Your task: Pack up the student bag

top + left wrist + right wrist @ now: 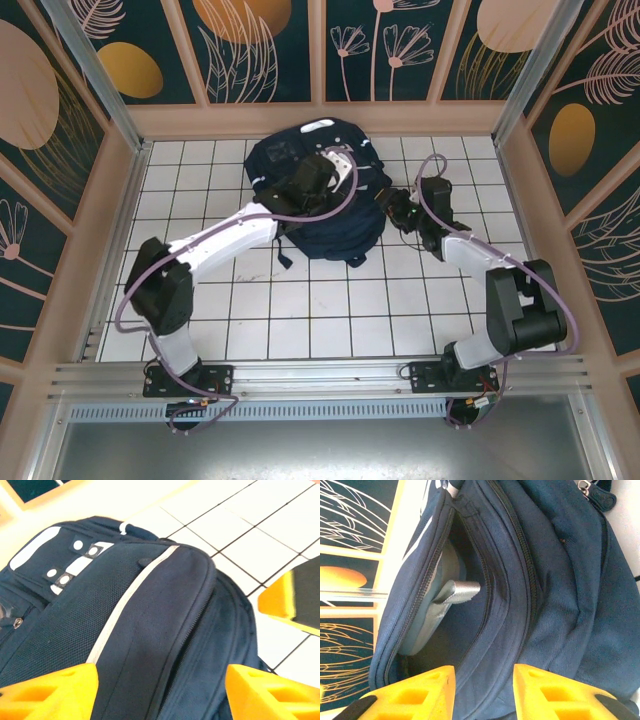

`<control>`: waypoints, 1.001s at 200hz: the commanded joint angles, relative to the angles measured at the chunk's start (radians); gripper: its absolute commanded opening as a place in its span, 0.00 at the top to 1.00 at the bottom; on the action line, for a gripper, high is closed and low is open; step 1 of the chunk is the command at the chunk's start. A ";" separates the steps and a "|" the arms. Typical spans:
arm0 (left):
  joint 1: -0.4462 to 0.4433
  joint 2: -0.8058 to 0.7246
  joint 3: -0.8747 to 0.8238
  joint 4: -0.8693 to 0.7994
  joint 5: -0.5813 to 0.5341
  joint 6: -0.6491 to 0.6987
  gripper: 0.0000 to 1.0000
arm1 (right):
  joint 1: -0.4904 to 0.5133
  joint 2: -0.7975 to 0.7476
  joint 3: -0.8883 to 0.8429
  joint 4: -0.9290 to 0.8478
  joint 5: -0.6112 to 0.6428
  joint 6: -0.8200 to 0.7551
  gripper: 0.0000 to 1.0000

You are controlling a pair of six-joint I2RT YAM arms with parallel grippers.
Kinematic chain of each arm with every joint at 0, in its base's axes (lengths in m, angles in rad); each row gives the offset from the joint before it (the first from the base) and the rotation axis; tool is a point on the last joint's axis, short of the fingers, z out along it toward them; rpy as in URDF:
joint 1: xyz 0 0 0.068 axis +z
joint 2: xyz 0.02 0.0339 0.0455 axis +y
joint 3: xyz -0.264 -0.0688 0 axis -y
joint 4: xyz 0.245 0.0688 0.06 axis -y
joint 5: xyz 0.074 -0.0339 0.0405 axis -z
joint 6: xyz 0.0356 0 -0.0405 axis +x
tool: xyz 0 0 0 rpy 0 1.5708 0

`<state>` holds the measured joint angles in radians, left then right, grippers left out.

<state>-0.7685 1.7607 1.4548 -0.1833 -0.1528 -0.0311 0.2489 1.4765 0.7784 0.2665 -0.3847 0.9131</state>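
Left claw (161, 680) wide open, hovering over bag (150, 620) front panel, gripping nothing. Right claw (484, 674) part open at bag's side, lip of unzipped pocket (445, 630) in the gap; cannot tell if pinched. Bag lying flat on counter (300, 300), toward the far edge. Looks like the hold-open step. Next: firm pinch on that lip, mouth spread wide for loading.
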 commanded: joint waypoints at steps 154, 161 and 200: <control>0.333 -0.123 -0.356 0.017 0.318 0.326 0.30 | 0.086 -0.141 0.025 -0.123 0.057 -0.097 0.21; 0.336 -0.102 -0.341 -0.003 0.327 0.344 0.31 | 0.086 -0.148 0.025 -0.129 0.060 -0.100 0.20; 0.369 -0.052 -0.302 -0.022 0.323 0.405 0.42 | 0.087 -0.166 0.029 -0.155 0.062 -0.105 0.21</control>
<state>-0.4263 1.6981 1.1065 -0.1749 0.1516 0.2852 0.3294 1.3373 0.7967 0.1410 -0.3370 0.8337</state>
